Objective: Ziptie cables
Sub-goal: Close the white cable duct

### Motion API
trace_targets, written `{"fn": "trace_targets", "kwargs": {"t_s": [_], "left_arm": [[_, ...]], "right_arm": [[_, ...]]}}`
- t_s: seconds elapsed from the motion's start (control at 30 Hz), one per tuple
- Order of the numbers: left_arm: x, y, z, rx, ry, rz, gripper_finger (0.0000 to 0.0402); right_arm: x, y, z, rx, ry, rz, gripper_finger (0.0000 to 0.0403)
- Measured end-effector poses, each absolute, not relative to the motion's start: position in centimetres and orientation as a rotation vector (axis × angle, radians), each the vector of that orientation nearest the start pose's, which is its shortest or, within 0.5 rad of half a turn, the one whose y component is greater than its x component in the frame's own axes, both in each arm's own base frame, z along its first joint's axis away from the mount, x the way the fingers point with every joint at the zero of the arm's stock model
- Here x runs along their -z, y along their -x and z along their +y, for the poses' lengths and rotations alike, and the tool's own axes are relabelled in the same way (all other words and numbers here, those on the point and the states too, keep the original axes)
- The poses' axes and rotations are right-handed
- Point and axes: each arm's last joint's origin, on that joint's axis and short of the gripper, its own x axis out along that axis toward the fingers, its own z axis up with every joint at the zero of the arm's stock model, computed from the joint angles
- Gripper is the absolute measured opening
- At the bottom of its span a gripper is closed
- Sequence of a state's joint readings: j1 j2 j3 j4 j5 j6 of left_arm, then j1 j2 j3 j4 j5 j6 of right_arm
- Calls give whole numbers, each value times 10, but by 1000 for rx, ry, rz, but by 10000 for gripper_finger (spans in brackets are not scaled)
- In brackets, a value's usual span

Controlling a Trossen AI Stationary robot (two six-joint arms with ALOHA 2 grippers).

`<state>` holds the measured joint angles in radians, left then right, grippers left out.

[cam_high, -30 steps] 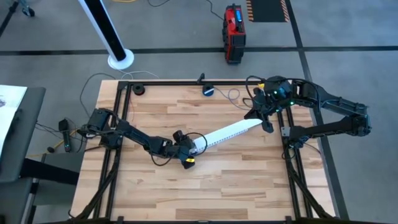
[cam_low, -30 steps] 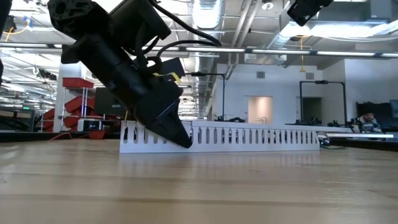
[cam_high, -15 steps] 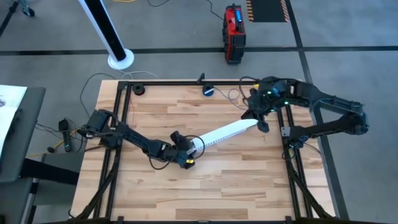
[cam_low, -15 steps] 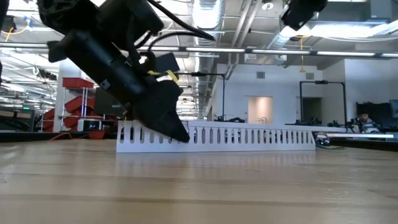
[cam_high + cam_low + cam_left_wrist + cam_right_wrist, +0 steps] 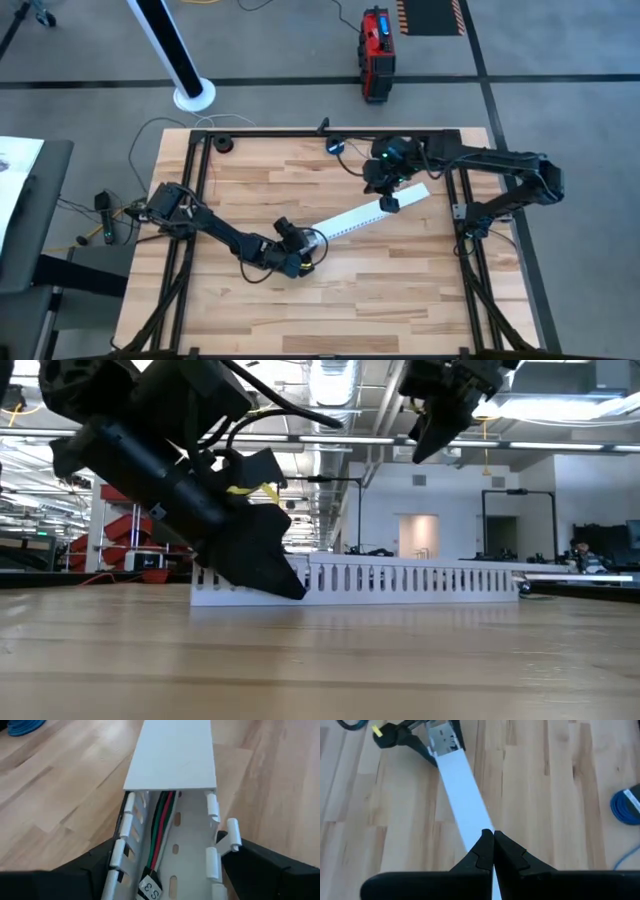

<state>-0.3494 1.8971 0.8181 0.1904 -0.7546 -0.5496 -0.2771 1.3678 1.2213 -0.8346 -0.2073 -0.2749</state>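
A long white slotted duct [image 5: 365,213] lies slantwise on the wooden table, and a plain white lid [image 5: 172,765] covers most of it. At its uncovered near-left end, thin red, green and black cables [image 5: 160,827] lie inside, ending at a small label. My left gripper [image 5: 170,870] is at that end, with one finger along each side wall. My right gripper [image 5: 492,837] is shut and hovers over the duct's far-right part, well above it [image 5: 418,455], touching nothing. My left gripper has the duct's uncovered near-left end between its two fingers. One finger [image 5: 95,870] lies against the outside of one slotted wall [image 5: 122,850]. The other finger [image 5: 265,865] lies against the opposite wall [image 5: 214,857]. The fingers slant down and point along the duct, which rests flat on the table.
A small round blue device [image 5: 335,147] with a pale cord sits at the table's far edge, close to the right arm. A red box [image 5: 377,52] stands on the floor beyond the table. Bare wood lies near of the duct.
My right gripper has gone toward the table's left edge, from the duct's far-right tip to a spot above the duct. It has also come lower. My left gripper has stayed at the duct's near-left end.
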Motion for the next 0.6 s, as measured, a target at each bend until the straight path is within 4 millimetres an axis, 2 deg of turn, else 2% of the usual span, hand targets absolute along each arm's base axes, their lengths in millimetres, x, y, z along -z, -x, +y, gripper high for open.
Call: {"fn": "trace_targets", "kwargs": {"t_s": [0.17,0.47,0.6], "left_arm": [[-97,-314,-97,-593,32,601,292],[-96,-313,-96,-627,-7,593,292],[-96,-313,-95,-628,-32,596,292]], "right_arm": [[-299,-269,-70,-73,20,965,6],[-301,-271,-73,-63,30,933,6],[-297,-277,-77,-28,-26,927,5]]}}
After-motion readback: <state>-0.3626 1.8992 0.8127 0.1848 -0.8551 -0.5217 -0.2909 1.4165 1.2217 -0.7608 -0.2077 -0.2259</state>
